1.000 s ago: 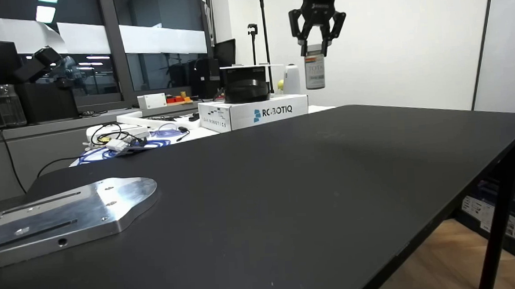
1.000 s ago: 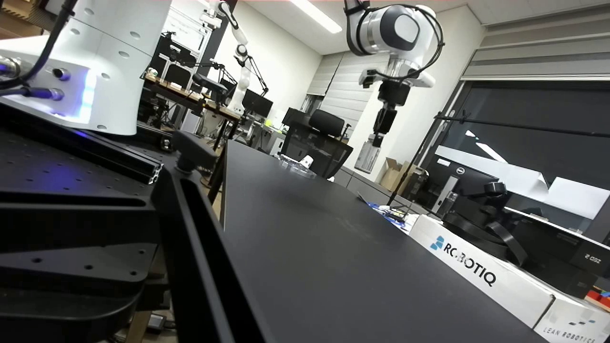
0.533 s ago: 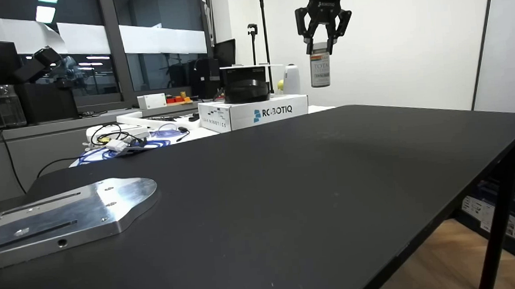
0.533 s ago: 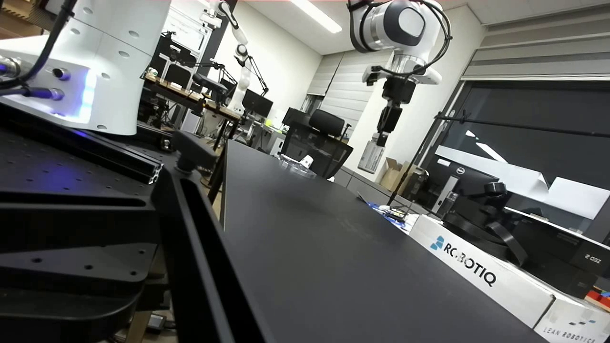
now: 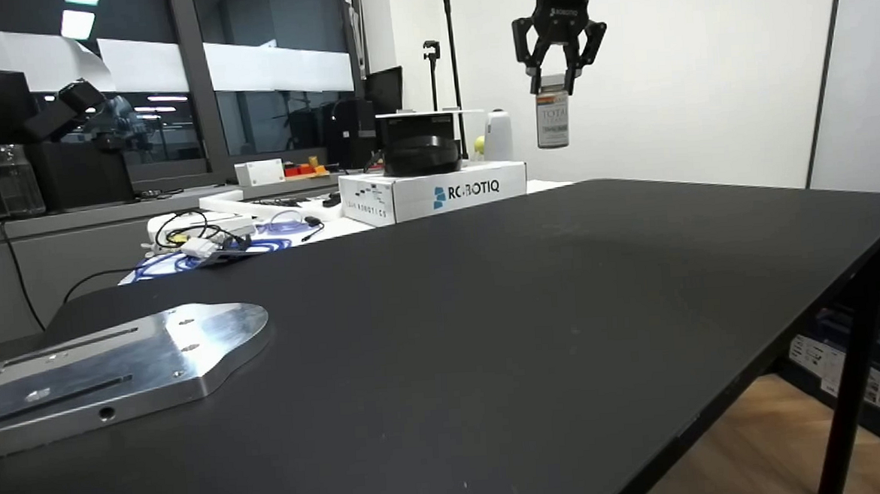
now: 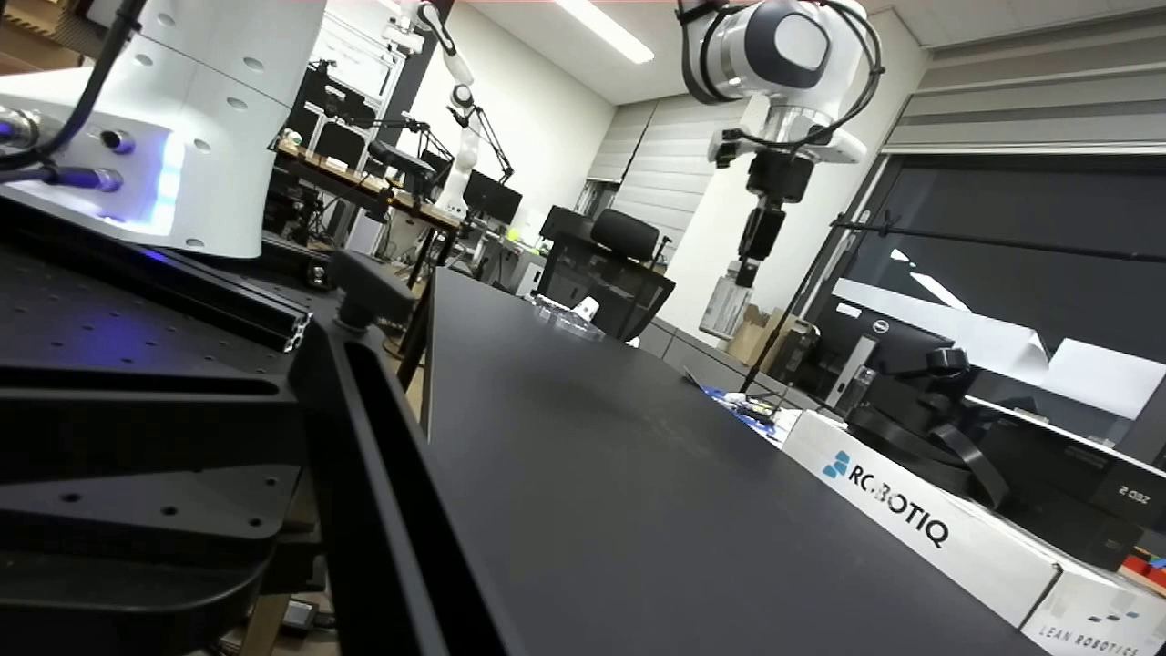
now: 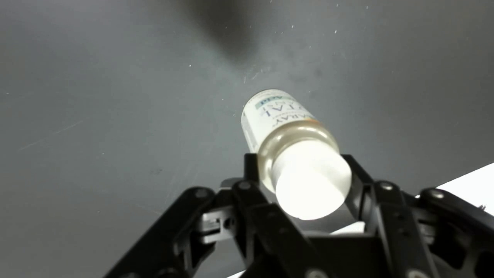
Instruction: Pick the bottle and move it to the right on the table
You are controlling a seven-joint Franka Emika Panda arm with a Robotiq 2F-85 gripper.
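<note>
The bottle (image 5: 552,120) is small and white with a printed label and a white cap. My gripper (image 5: 552,84) is shut on its upper part, just below the cap, and holds it in the air, near upright. The bottle (image 6: 725,305) and gripper (image 6: 745,271) also show in an exterior view, well above the table (image 6: 619,492). In the wrist view the fingers (image 7: 301,166) touch both sides of the bottle (image 7: 278,112), its cap toward the camera. The black table top (image 5: 452,337) lies below, and a blurred dark shadow falls on it in the wrist view.
A silver metal plate (image 5: 152,352) lies at the table's near left in an exterior view. A white ROBOTIQ box (image 5: 459,189) with black gear on it stands along the table's edge, near cables (image 5: 214,244). A black clamp (image 6: 364,292) stands beside the robot base.
My gripper has moved a little to the right in both exterior views, carrying the bottle with it. Its height is almost the same. The grip on the bottle has not changed.
</note>
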